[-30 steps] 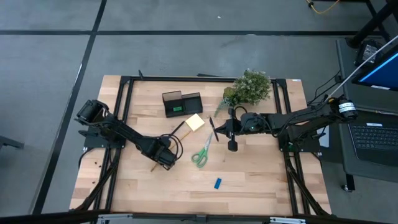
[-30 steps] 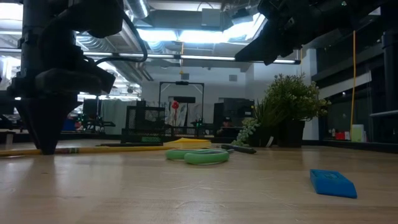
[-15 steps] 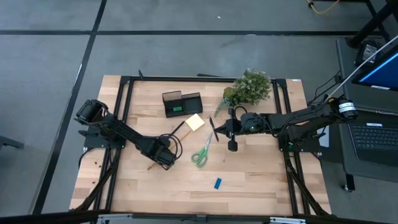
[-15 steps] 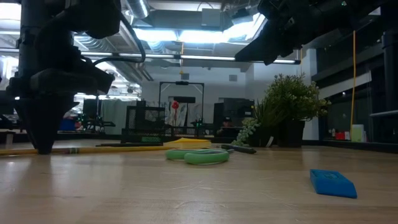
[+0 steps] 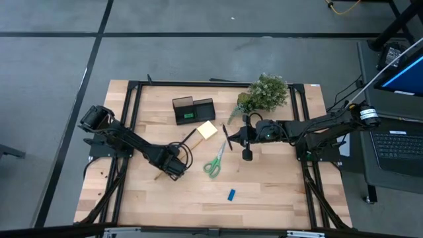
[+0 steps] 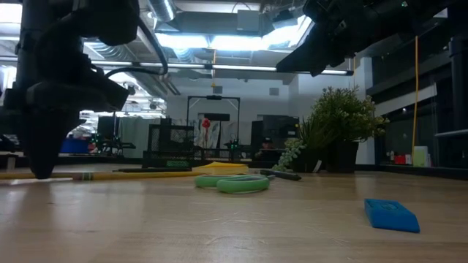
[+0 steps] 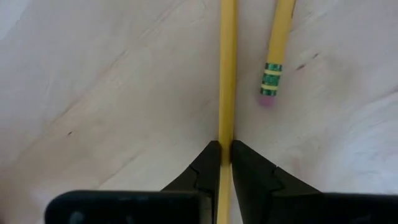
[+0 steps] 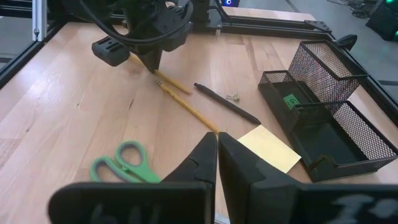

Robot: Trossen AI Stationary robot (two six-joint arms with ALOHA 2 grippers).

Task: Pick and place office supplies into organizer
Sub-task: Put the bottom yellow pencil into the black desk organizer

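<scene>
1. High view: the left gripper (image 5: 173,169) is low over the table (image 5: 277,192), toward its left and front, on a wooden pencil (image 5: 173,153) that runs diagonally up toward the yellow sticky-note pad (image 5: 207,129).
2. Left wrist view: the two dark fingers (image 7: 200,175) are closed tight on one pencil (image 7: 227,74), with the shaft squeezed between the tips. A second pencil (image 7: 276,50), with a green band and pink eraser, lies just beside it.
3. The right gripper (image 5: 230,138) hovers near the table's middle, to the right of the pad. In the right wrist view its fingers (image 8: 199,160) are pressed together with nothing between them.
4. The organizer (image 5: 193,110), a black mesh box, stands toward the back of the table, just behind the pad. A small green piece (image 8: 291,101) lies inside one of its compartments.
5. The green-handled scissors (image 5: 214,163) lie between the two grippers, with the black pen (image 8: 226,104) near the pencils.
6. A small blue piece (image 5: 231,194) sits alone near the front edge.
7. A bushy plant (image 5: 266,92) stands at the back right.
</scene>
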